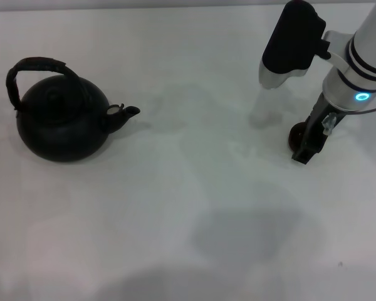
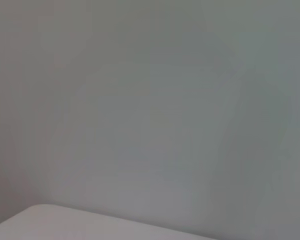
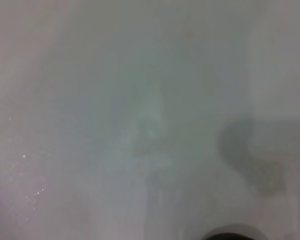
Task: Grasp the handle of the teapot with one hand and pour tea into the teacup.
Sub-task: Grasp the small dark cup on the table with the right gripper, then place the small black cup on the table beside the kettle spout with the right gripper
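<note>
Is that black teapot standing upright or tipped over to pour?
Upright. The teapot sits flat on the white table, lid on top, handle arched overhead, spout level. Nothing holds it; the right gripper is far off by the teacup.

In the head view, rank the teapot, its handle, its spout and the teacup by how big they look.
1. teapot, largest by far.
2. handle, the arched hoop above the body.
3. spout and teacup: unsure. The right gripper hides much of the cup.

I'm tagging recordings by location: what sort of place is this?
Probably a lab test bench: a bare white table, only a teapot and a teacup by the right gripper.
</note>
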`<state>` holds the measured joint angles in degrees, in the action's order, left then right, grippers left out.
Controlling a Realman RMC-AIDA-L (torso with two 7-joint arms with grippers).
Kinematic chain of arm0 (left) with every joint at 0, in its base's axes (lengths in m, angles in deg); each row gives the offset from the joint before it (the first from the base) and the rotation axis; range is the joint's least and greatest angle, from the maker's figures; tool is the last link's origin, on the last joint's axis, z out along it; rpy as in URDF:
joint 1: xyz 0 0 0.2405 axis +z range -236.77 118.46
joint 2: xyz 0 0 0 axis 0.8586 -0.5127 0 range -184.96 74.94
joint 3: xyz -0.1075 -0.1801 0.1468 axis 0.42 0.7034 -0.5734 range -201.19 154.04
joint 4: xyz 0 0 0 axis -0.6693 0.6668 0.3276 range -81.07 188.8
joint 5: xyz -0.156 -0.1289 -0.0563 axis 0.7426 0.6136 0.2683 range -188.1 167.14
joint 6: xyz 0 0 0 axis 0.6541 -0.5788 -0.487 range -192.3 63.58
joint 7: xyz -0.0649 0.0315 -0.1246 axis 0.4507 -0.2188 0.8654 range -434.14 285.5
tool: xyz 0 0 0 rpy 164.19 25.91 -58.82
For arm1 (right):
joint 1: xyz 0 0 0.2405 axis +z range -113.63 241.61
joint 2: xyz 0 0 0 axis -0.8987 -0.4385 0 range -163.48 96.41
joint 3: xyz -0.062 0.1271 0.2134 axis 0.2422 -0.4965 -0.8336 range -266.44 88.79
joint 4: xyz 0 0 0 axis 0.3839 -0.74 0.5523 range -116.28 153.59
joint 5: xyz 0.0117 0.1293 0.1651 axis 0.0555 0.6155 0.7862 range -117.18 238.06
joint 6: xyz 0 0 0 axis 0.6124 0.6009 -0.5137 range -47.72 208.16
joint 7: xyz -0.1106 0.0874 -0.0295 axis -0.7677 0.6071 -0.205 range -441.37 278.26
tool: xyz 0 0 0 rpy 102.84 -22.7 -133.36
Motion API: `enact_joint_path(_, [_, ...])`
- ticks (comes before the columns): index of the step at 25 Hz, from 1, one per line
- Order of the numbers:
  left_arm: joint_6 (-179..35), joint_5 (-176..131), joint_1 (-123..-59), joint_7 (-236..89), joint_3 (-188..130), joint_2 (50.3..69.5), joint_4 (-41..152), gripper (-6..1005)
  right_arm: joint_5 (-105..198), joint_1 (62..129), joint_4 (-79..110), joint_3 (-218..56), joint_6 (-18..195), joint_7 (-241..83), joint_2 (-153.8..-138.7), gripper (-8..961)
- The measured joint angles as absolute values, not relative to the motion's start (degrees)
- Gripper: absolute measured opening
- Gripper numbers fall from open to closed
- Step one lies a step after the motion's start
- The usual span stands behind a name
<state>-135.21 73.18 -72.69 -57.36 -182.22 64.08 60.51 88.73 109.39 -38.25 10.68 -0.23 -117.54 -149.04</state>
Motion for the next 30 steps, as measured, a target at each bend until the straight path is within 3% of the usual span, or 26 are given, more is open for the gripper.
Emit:
enact_joint_path(13, [-135.71, 73.19, -72.76, -57.36, -182.31, 64.08, 60.64, 785, 88.9, 110.16, -42.26, 10.84, -1.13, -116.55, -149.35, 730])
enact_joint_path(24, [-135.33, 73.19, -74.06, -57.83, -182.55, 64.14, 60.81, 786, 103.86, 124.3, -34.12, 21.95, 7.41, -116.07, -149.72, 728])
enact_joint_path(30, [-134.9, 72.96, -74.55, -57.92, -182.63, 64.17, 60.9, 786, 108.97, 127.38, -31.62, 28.12, 10.65, -116.04, -149.73, 728])
